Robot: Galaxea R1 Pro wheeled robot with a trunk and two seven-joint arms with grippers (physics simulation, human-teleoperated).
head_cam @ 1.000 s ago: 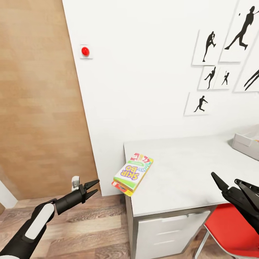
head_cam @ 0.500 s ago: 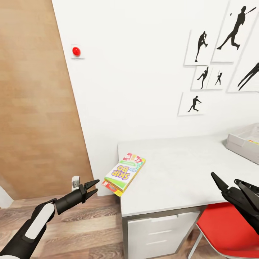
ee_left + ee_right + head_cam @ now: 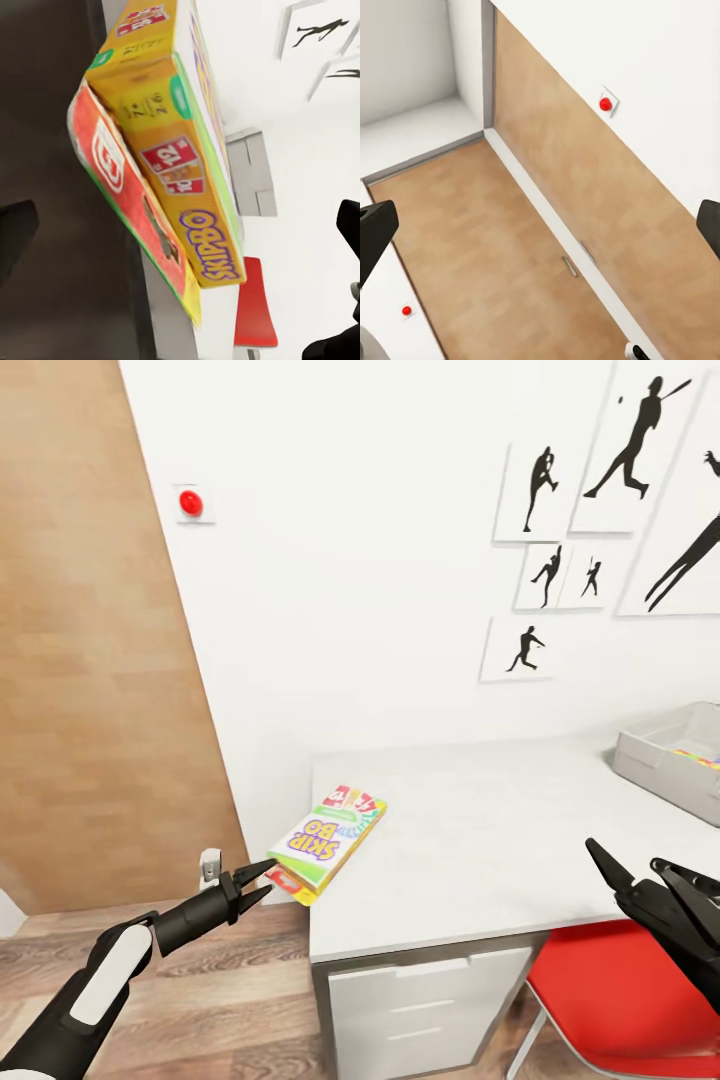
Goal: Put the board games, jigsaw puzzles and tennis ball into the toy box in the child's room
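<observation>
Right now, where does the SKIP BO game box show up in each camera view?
Head view: SKIP BO box overhangs the table's left corner, just ahead of the open left claw.
Left wrist view: box close up, seen edge-on.
Right wrist view: not in it.
Shared landmark: red chair.

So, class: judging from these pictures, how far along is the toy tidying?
Done: something colourful already lies in the toy box. In hand: the open left gripper is beside the SKIP BO game, which overhangs the table edge. Left: grasping it and boxing it.
</observation>
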